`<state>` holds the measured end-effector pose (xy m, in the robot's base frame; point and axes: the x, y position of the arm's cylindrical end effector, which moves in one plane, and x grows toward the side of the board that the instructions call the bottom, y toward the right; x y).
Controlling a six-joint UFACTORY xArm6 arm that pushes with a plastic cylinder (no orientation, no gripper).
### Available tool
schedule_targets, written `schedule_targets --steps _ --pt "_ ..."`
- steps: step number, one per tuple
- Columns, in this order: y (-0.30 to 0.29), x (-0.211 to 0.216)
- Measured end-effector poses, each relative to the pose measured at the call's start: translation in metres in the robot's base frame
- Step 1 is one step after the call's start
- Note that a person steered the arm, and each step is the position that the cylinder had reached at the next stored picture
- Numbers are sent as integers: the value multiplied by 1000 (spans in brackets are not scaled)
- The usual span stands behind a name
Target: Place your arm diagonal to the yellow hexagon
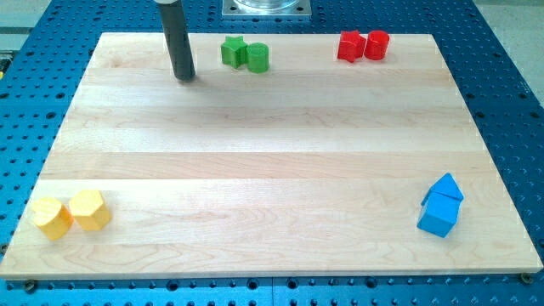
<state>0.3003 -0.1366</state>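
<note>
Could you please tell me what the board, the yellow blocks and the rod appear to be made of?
The board looks like pale wood: joined strips with visible grain, satin finish. The two yellow blocks seem moulded plastic, uniformly coloured and matte. The rod, ending in my tip, looks dark, smooth, possibly metal or plastic.

**Pale Wood, Matt Blocks, Dark Rod**

The board [272,161] is light, smooth wood with faint grain, laid in strips. The yellow hexagon [89,209] and the blue blocks [441,205] look like matt plastic. My tip [184,78] ends a dull dark rod. The surrounding blue base [510,85] appears perforated metal.
</note>
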Motion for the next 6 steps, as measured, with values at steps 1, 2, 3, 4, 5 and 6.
schedule_targets --steps 1,2,3,4,5,6 --pt "25 31" --pt "108 39" --pt "210 37" --pt "219 80" --pt "145 187" --pt "59 305"
